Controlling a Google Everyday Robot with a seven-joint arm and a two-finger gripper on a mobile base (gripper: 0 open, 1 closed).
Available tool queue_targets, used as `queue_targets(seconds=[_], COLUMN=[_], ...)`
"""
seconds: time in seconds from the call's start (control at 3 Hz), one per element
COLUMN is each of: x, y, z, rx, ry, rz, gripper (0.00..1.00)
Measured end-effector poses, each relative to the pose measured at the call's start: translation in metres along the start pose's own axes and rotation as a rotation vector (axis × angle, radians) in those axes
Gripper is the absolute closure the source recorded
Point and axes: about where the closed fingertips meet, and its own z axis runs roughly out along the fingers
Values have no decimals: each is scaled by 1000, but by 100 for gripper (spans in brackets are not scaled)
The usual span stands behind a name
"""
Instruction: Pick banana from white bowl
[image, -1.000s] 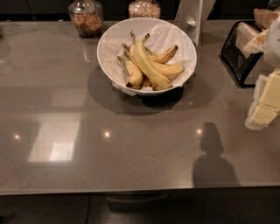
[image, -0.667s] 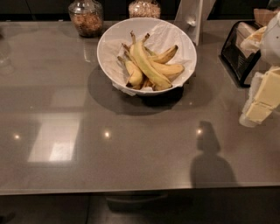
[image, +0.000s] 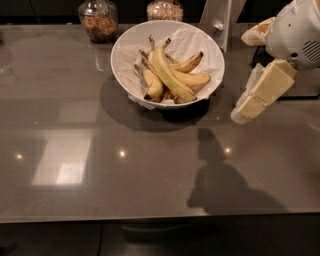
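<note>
One long, curved, pale yellow-green banana (image: 169, 75) lies topmost in the big round white paper-lined bowl (image: 127, 55), so my cream gripper (image: 245, 111), hanging just right of it, spread fully open, should come over and take it mid-length.

Arm (image: 299, 31) at right, jaws angled down-left

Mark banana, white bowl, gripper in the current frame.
banana (image: 169, 77): camera view, middle of its curved body.
white bowl (image: 125, 59): camera view, bare left inner wall.
gripper (image: 240, 115): camera view, lower tip, right of the bowl.
</note>
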Motion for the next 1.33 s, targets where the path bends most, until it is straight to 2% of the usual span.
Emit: queue_targets(seconds=[0.33,0.67,1.33], x=[0,-4,-43], y=[0,-3,-27], z=[0,2,31], rx=[0,11,52], ry=[0,-29,-205], rz=[0,-7,7], gripper=[0,0,0])
